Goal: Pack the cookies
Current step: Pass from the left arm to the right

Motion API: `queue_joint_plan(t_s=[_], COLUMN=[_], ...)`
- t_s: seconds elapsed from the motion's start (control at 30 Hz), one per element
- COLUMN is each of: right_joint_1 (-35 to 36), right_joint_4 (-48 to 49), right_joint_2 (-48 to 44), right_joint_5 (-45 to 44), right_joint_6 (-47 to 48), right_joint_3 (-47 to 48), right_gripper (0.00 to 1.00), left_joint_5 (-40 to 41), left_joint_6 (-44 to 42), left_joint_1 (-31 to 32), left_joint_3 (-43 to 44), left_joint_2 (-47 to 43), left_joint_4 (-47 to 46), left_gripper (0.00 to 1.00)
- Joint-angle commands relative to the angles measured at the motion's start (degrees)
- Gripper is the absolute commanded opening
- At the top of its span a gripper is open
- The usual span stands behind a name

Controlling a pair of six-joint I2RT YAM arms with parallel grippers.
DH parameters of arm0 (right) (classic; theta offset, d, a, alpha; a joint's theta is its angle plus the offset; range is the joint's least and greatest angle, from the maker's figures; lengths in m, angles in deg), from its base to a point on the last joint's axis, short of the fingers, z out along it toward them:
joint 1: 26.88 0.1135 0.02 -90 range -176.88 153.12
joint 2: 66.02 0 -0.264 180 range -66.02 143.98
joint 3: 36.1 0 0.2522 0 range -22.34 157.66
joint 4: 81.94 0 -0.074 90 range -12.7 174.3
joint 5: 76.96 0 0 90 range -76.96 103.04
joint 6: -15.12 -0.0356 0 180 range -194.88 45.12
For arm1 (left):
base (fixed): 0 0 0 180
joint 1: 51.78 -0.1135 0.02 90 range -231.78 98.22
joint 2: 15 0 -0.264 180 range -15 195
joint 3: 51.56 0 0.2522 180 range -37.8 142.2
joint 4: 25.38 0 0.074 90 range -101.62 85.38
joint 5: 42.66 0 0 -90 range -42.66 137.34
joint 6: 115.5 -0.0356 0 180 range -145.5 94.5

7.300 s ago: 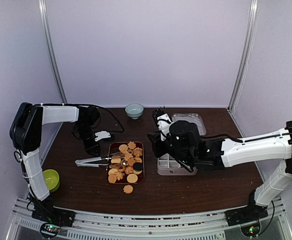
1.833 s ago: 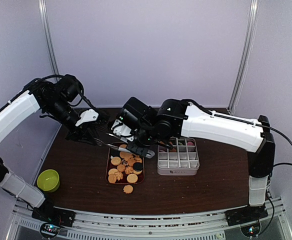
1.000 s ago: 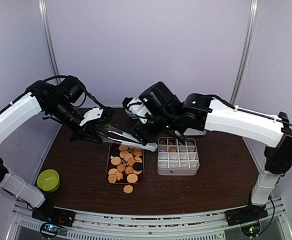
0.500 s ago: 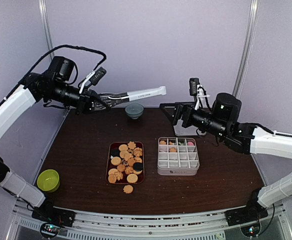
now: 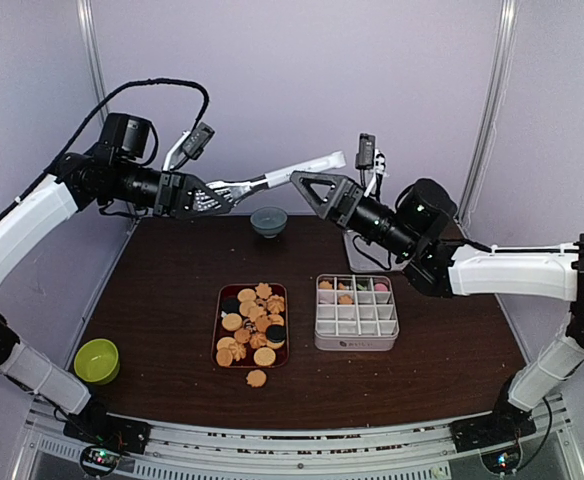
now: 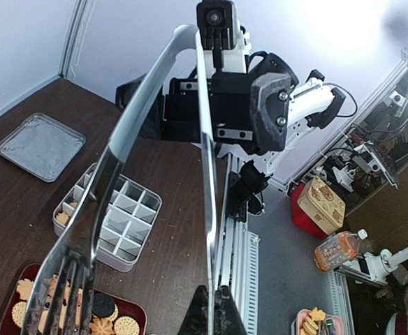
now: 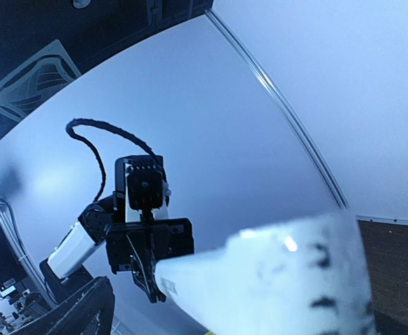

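- The left gripper (image 5: 200, 195) is pressed together on the fork end of the tongs (image 5: 292, 175), which it holds high above the worktop (image 5: 162, 300). If that pinch slackens before the other side has a hold, the tongs probably drop onto the bowl (image 5: 269, 220) or the tray (image 5: 219, 330).
- The right gripper (image 5: 310, 185) is spread wide and holds nothing. It sits just beside the white handle end. Closing off-centre could catch only one blade, or push the tongs sideways out of the left pinch.
- The right wrist view shows the handle only as a near, blurred white shape, so I cannot tell whether it lies between the jaws.
- The cookies (image 5: 252, 322) are mostly in the tray. A few fill the far row of the divided box (image 5: 357, 318), and one lies loose (image 5: 257, 378) on the worktop. Falling tongs could break or scatter them.
- The two arms meet nose to nose, so a small overshoot could knock them together.
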Motion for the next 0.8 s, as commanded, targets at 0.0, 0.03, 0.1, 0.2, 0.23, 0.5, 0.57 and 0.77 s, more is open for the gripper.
queue_joint_plan(t_s=[0.0,0.03,0.1,0.2,0.23,0.5,0.57,0.77], right_joint_1=[-0.14,-0.18,-0.17,-0.25,-0.34,-2.37,-3.18,-4.27], right_joint_4=[8.83,8.76,8.65,7.13,6.85,10.31,11.48,6.06], right_joint_2=[2.44,2.88,3.37,3.71,3.85,5.78,5.83,5.43], right_joint_5=[3.26,3.82,4.64,6.25,6.96,17.56,20.05,26.93], right_joint_6=[-5.28,-5.58,-6.24,-6.41,-6.55,-12.50,-13.98,-12.81], right_joint_3=[3.19,3.61,4.21,4.75,4.86,6.46,6.52,9.00], right_gripper=[0.96,0.94,0.90,0.80,0.77,0.64,0.62,0.59], left_joint_5=[-4.27,-4.27,-4.16,-4.33,-4.35,-4.84,-4.71,-4.10], left_joint_6=[1.48,1.29,0.36,-0.76,-1.08,-5.11,-6.43,-9.38], left_joint_1=[-0.34,-0.32,-0.33,-0.37,-0.32,-0.37,-0.31,-0.37], left_joint_3=[-0.94,-1.07,-1.07,-0.63,-0.58,0.75,1.28,2.36], left_joint_2=[-2.16,-2.32,-2.40,-2.31,-2.31,-1.66,-1.60,-1.52], left_joint_4=[-5.04,-5.05,-4.27,-3.50,-3.28,1.31,2.68,5.50], left_gripper=[0.00,0.00,0.00,0.00,0.00,0.00,0.00,0.00])
